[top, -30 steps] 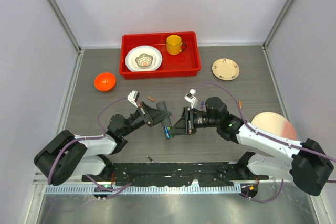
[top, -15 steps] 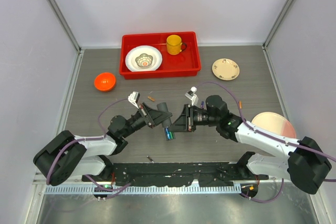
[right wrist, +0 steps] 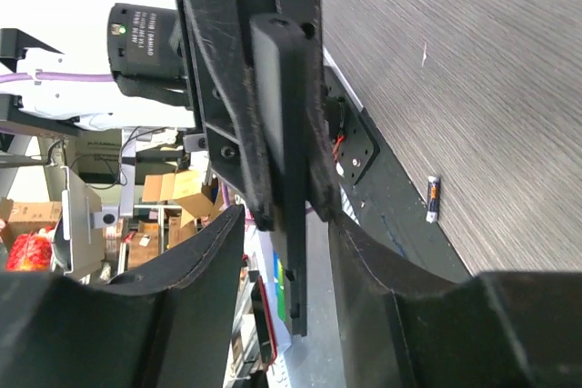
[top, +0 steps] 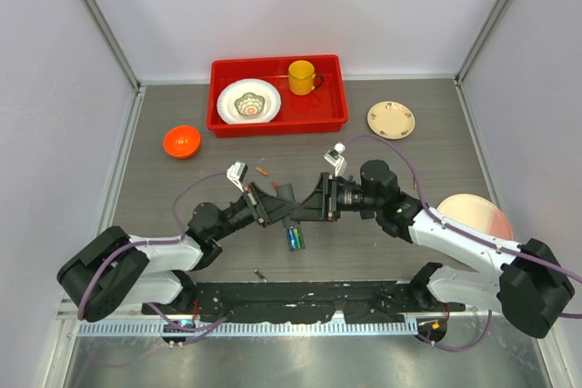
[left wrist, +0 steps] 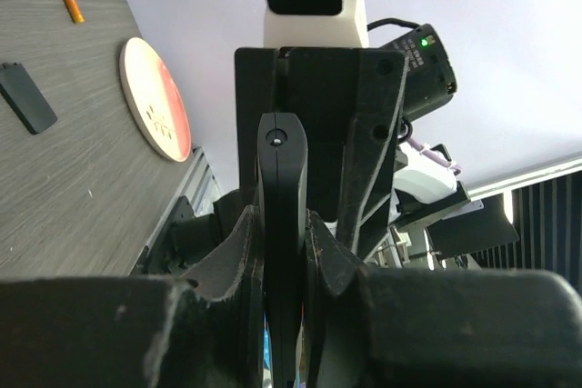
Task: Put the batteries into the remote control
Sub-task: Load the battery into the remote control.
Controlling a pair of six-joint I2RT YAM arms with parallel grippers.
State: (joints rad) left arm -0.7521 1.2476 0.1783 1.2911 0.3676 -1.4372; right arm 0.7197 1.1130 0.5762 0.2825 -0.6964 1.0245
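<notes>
The remote control (top: pixel 294 235) is a slim black bar held off the table between both arms. My left gripper (top: pixel 275 209) is shut on it; it stands edge-on between the fingers in the left wrist view (left wrist: pixel 282 188). My right gripper (top: pixel 316 206) is open, its fingers either side of the remote (right wrist: pixel 289 179) with small gaps. Blue and green batteries (top: pixel 293 240) show in the remote's lower end. Loose batteries lie on the table: an orange one (top: pixel 262 171), another orange one (top: pixel 416 182), and a dark one (top: pixel 259 273) near the front edge, also in the right wrist view (right wrist: pixel 433 199).
A red tray (top: pixel 336 97) holds a white plate and a yellow mug at the back. An orange bowl (top: pixel 182 142) is at the left, a cream plate (top: pixel 391 119) at the back right, a pink plate (top: pixel 475 218) at the right. A flat black cover (left wrist: pixel 27 97) lies on the table.
My right gripper has shifted slightly toward the back of the table with the remote between the grippers. The remote's battery end now hangs lower, clear of the grippers.
</notes>
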